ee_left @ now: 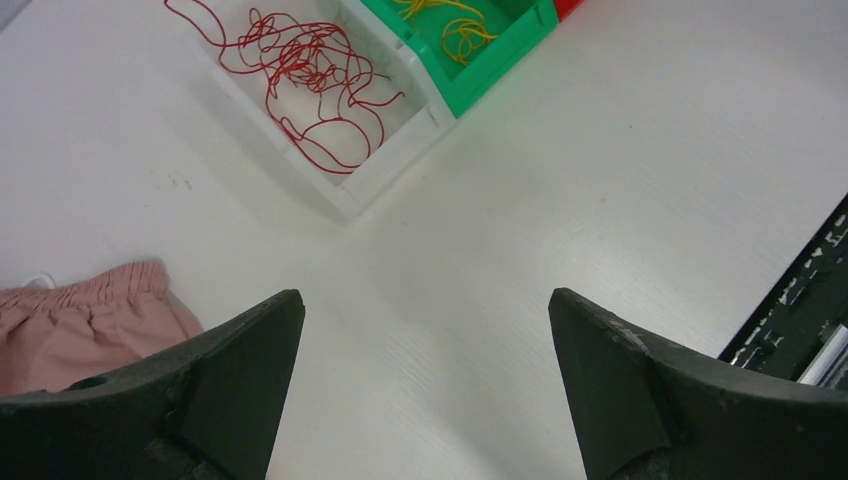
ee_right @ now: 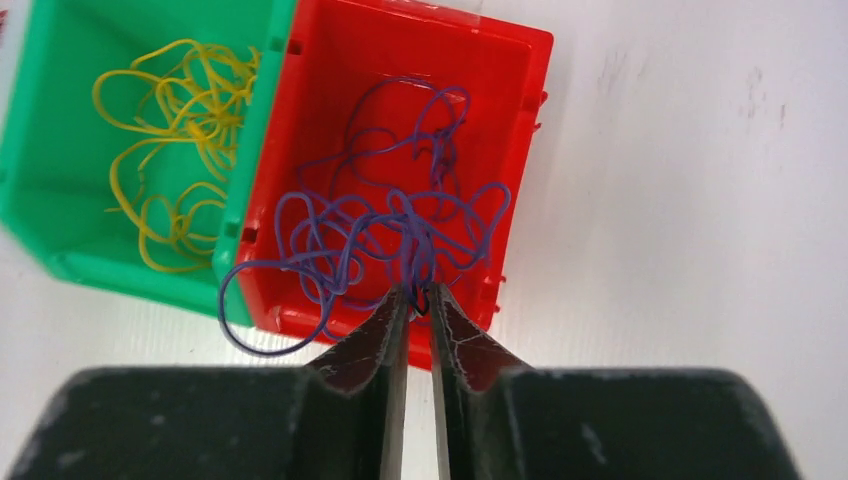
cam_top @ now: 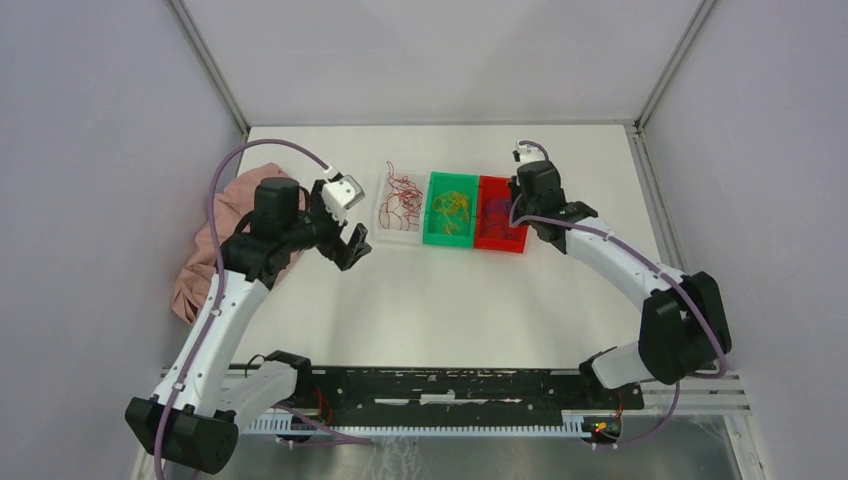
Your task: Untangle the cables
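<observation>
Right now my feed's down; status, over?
Left gripper open, empty. Right gripper pinching purple cable over red bin. Red cable in white bin, yellow cable in green bin. Path clear.

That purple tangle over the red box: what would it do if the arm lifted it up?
Probably floppy: the purple wires spread in loose loops at the right gripper, one drooping past the red bin rim. Likely very light, being thread-thin. The loops interlock, so they would probably rise as one clump.
</observation>
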